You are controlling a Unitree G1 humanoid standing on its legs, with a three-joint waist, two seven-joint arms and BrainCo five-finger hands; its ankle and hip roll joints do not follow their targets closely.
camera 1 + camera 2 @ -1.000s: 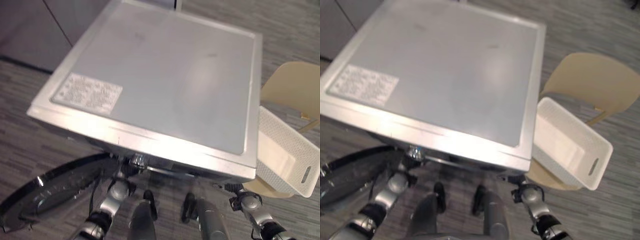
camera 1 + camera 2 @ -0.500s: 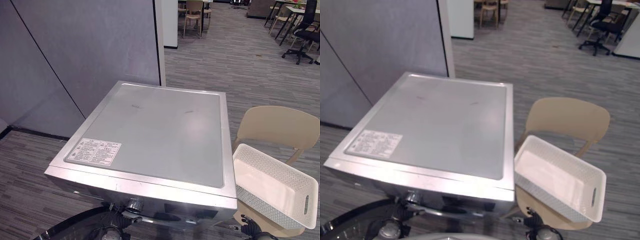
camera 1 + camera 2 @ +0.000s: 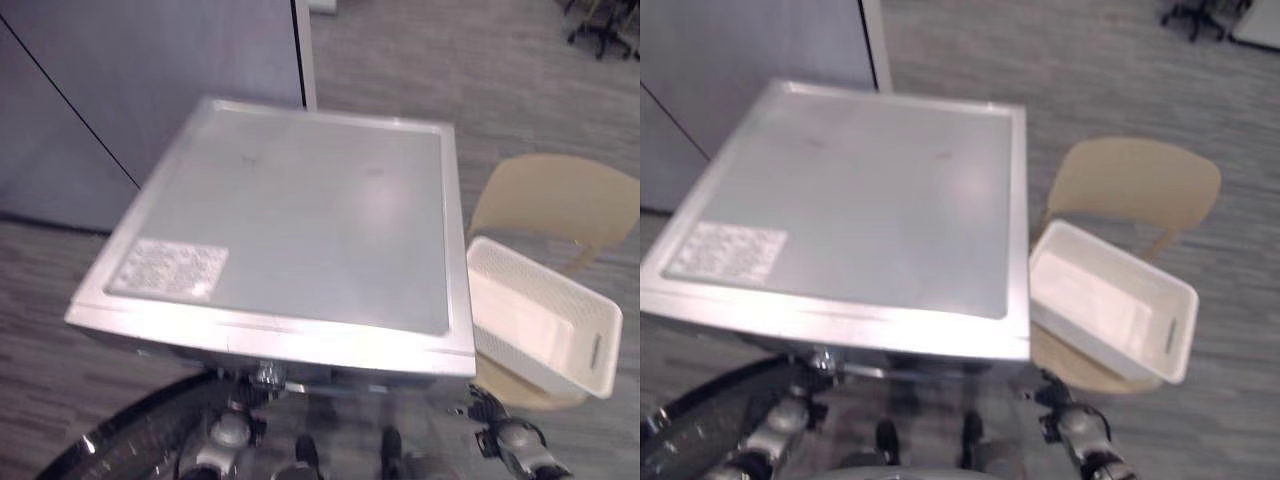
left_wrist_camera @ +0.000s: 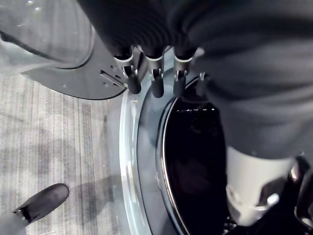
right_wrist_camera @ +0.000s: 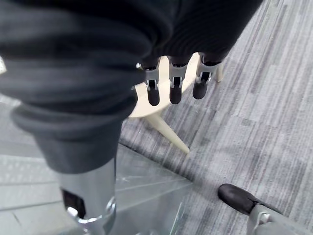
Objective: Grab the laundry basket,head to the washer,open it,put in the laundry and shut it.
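The silver washer (image 3: 300, 220) stands right before me, seen from above. Its round dark door (image 3: 130, 445) hangs swung open at the lower left. My left hand (image 4: 155, 83) hovers with straight fingers just off the door's chrome rim (image 4: 128, 161) and dark glass (image 4: 195, 161), holding nothing. The white perforated laundry basket (image 3: 540, 320) rests tilted on a beige chair (image 3: 560, 200) to the washer's right; I make out no clothes in it. My right hand (image 5: 175, 90) hangs low by the washer's right front corner, fingers straight and empty, above a chair leg (image 5: 166, 129).
A grey partition wall (image 3: 150, 60) stands behind and left of the washer. Grey striped carpet (image 3: 560, 90) lies all around. The chair with the basket sits close against the washer's right side.
The whole picture has shifted: the camera tipped up to take in the room, then back down. Washer, open door, basket and chair stay in place; both hands remain low in front of the washer.
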